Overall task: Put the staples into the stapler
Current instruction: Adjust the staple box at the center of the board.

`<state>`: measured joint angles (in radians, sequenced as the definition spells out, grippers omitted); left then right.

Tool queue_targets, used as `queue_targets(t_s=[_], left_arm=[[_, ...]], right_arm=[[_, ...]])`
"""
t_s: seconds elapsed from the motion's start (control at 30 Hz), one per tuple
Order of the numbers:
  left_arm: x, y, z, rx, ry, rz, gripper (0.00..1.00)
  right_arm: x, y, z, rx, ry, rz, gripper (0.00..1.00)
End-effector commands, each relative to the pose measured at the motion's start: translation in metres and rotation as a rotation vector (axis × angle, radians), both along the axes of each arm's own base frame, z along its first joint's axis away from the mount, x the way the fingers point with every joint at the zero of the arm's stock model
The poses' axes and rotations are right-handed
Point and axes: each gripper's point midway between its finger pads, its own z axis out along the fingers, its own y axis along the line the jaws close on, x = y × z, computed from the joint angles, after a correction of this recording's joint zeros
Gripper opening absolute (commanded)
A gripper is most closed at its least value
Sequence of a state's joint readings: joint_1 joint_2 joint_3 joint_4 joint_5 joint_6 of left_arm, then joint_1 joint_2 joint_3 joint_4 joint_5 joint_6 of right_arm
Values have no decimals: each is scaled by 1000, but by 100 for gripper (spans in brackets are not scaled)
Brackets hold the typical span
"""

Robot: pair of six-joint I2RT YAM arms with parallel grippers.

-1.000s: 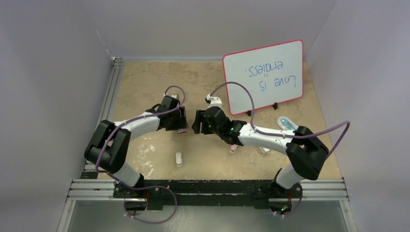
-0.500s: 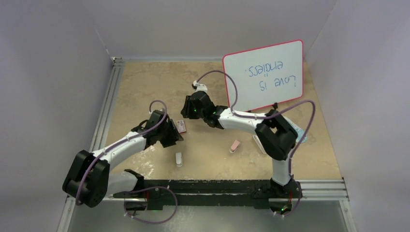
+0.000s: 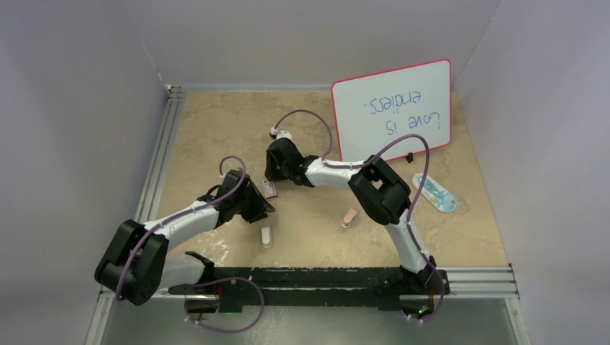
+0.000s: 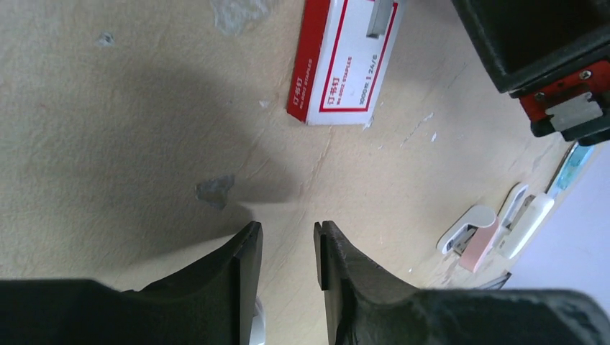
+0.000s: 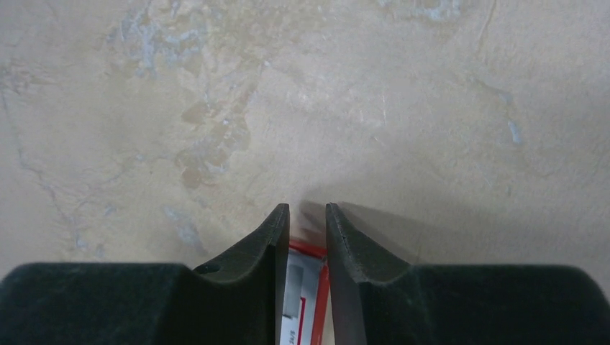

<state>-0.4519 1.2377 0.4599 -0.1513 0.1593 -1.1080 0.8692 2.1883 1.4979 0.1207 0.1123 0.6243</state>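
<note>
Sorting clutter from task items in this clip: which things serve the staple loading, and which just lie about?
For the job: staple box; pink stapler; small grey thing, probably a second stapler.
Lying about: whiteboard; blue-and-white oblong thing.

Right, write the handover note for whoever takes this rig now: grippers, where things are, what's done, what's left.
Left gripper: jaws a narrow gap apart, nothing in them, low over the bare table, short of the staple box.
Right gripper: jaws a narrow gap apart, over the box's other end. I cannot tell if it touches the box.
Staple box: flat on the table between the two grippers. No loose staples in view.
Pink stapler: on the table to the right of the box, apart from both grippers.
Done: nothing loaded.
Left: get staples out of the box and load them into the stapler.
</note>
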Motion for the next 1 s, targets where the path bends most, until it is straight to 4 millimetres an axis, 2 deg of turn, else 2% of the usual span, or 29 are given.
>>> queue_targets(t_s=[0.0, 0.07, 0.2, 0.37, 0.73, 0.87, 0.97], left_arm=[[21, 4, 4, 18, -65, 55, 32], [27, 5, 5, 27, -71, 63, 29], [31, 8, -1, 49, -63, 81, 21], [36, 11, -7, 63, -62, 95, 18], [48, 30, -10, 131, -71, 130, 14], [45, 41, -18, 183, -60, 132, 14], [50, 47, -16, 183, -73, 127, 14]], right_arm=[[4, 3, 9, -18, -19, 39, 27], [0, -1, 5, -32, -6, 45, 26], [-9, -23, -7, -76, 37, 31, 23], [-22, -41, -7, -88, 57, 22, 21], [-54, -58, -11, -69, 59, 127, 21], [-58, -65, -7, -67, 19, 150, 22], [-66, -72, -4, -64, 17, 152, 22]])
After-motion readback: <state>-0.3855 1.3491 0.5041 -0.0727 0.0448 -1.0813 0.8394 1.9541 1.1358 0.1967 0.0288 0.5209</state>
